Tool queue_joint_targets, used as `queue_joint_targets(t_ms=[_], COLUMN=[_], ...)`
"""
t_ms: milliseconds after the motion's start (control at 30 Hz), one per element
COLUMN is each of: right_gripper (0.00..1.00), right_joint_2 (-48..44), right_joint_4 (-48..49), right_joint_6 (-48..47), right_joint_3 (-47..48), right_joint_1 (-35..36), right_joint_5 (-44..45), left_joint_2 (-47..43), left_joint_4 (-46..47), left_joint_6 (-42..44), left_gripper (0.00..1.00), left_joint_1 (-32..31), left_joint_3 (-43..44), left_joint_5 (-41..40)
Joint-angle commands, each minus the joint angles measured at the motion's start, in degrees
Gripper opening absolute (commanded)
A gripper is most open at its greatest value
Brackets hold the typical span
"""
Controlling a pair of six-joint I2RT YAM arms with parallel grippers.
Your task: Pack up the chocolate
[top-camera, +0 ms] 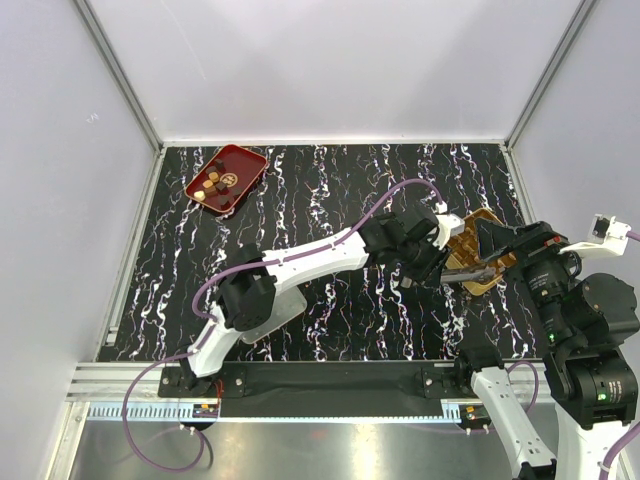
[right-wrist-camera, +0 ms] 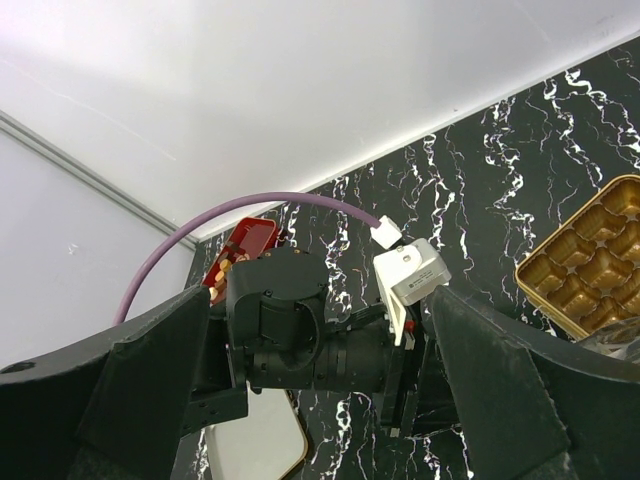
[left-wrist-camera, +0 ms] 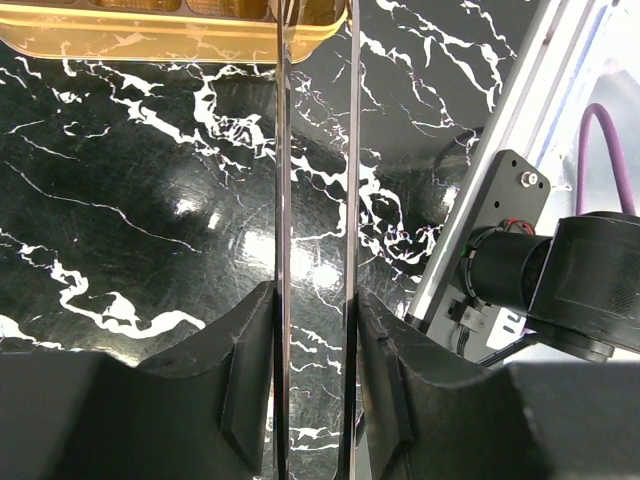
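A black marble-patterned desk [top-camera: 350,320] carries two robot arms at work on packing chocolate. The left arm [top-camera: 320,255] reaches far across to the right, and the right arm [top-camera: 590,340] is folded close beside it.

The gold compartmented box [right-wrist-camera: 585,262] lies just ahead of the left end effector [left-wrist-camera: 313,300] and well below the right end effector [right-wrist-camera: 320,330]. The compartments that show in the right wrist view look empty. The rest of the box is hidden by the arms.

The red tray [top-camera: 245,165] sits well apart from both end effectors, at the far left corner of the desk.

The left end effector is closed narrowly on a pair of thin metal tongs [left-wrist-camera: 282,200], one finger pressed against each blade. The blades run forward, parallel and a little apart, to the near rim of the box. Whether a piece sits between their tips cannot be told, as they run out of the top of the left wrist view.

The right end effector stands wide with nothing between its fingers, facing the left arm's wrist.

The chocolate [top-camera: 215,182], a handful of dark, tan and cream pieces, lies in the red tray, far to the left of the tongs.

The packing looks barely begun. The tool is in hand at the box, no piece can be seen placed, and the tray's pieces all remain to be carried over.
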Motion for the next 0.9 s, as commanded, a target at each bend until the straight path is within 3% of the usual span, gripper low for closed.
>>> queue_joint_targets(t_ms=[0,333,533,733,867], right_gripper=[1.00,1.00,1.00,1.00,1.00], right_joint_2=[-0.28,-0.10,-0.36,-0.37,-0.02], right_joint_4=[2.21,2.39,2.21,1.60,1.51], right_joint_6=[0.56,0.73,0.73,1.34,0.56], right_joint_3=[-0.06,0.02,0.20,-2.17,-3.31], right_joint_1=[0.35,0.35,0.35,0.26,0.35], right_joint_5=[-0.25,-0.25,-0.25,-2.88,-3.94], left_joint_2=[-0.74,-5.83,-13.65,-21.65,-27.53], left_joint_4=[2.22,2.75,-3.81,-9.72,-11.83], left_joint_6=[1.21,0.69,1.91,2.10,1.48], left_gripper=[0.39,0.34,0.36,0.36,0.36], left_joint_1=[-0.28,-0.37,0.68,11.56,25.86], left_joint_3=[3.01,1.88,0.38,-5.32,-11.92], left_joint_5=[-1.37,-3.39,-13.05,-19.56,-21.75])
